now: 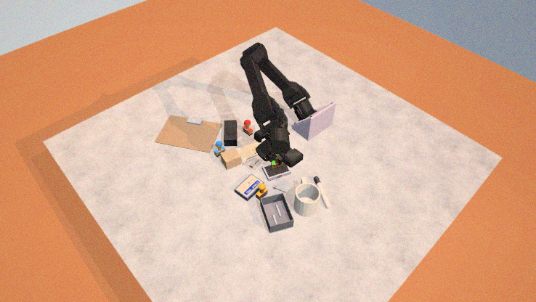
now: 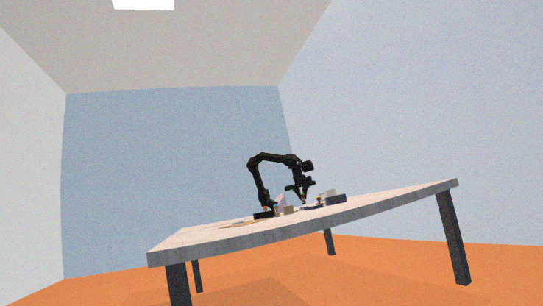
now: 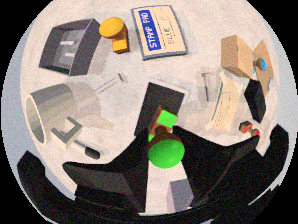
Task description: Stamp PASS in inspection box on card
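My gripper (image 1: 277, 159) (image 2: 302, 194) (image 3: 160, 131) is shut on the green-topped stamp (image 3: 166, 153), held upright by its handle; its label is not readable. The stamp's base is over the dark open ink pad (image 1: 275, 170) (image 3: 163, 98), toward the arm-side end in the wrist view. The gap to the pad looks small, and contact cannot be told. The cream card (image 1: 249, 151) (image 3: 226, 102) lies beside the pad, partly hidden by the arm in the top view. Its inspection box cannot be made out.
Near the pad are the STAMP PAD lid (image 1: 248, 187) (image 3: 172, 37), orange stamp (image 1: 261, 190) (image 3: 120, 36), grey tray (image 1: 266, 220), mug (image 1: 306, 206) and marker (image 1: 323, 194). Beyond the card are a wooden block (image 1: 230, 159), blue stamp (image 1: 218, 144), black block (image 1: 230, 131), red stamp (image 1: 247, 125) and clipboard (image 1: 187, 136).
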Action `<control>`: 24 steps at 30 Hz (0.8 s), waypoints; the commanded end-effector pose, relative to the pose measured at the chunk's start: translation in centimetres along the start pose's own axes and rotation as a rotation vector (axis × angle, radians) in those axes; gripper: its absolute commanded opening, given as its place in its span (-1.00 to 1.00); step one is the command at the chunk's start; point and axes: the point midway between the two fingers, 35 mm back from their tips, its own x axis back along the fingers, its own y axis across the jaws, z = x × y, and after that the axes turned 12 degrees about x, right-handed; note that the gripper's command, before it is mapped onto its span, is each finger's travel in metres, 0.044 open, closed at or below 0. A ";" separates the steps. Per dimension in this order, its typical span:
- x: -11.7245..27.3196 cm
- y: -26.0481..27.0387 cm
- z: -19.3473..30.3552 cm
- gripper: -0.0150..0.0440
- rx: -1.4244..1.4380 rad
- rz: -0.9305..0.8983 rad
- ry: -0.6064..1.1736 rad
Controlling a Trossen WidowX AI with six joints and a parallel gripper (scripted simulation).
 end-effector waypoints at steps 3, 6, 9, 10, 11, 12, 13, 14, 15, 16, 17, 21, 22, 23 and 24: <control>-0.5 -0.1 0.1 -0.49 0.007 0.005 0.002; -0.7 -0.1 0.1 -0.49 0.007 0.005 0.002; -0.9 -0.1 0.1 -0.49 0.007 0.005 0.002; -1.0 -0.1 0.1 -0.49 0.007 0.006 0.002; -1.0 -0.1 0.1 -0.49 0.007 0.006 0.002; -1.1 -0.1 0.1 -0.49 0.007 0.006 0.002; -1.2 -0.1 0.1 -0.49 0.007 0.006 0.002; -1.2 -0.1 0.1 -0.49 0.007 0.006 0.002; -1.3 -0.1 0.1 -0.49 0.007 0.006 0.002; -1.4 -0.1 0.1 -0.49 0.007 0.006 0.002; -1.4 -0.1 0.1 -0.49 0.007 0.006 0.002; -1.7 -0.2 0.2 -0.49 0.007 0.007 0.002; -1.7 -0.2 0.2 -0.49 0.007 0.007 0.002; -1.8 -0.2 0.2 -0.49 0.007 0.007 0.002; -1.8 -0.2 0.2 -0.49 0.007 0.007 0.002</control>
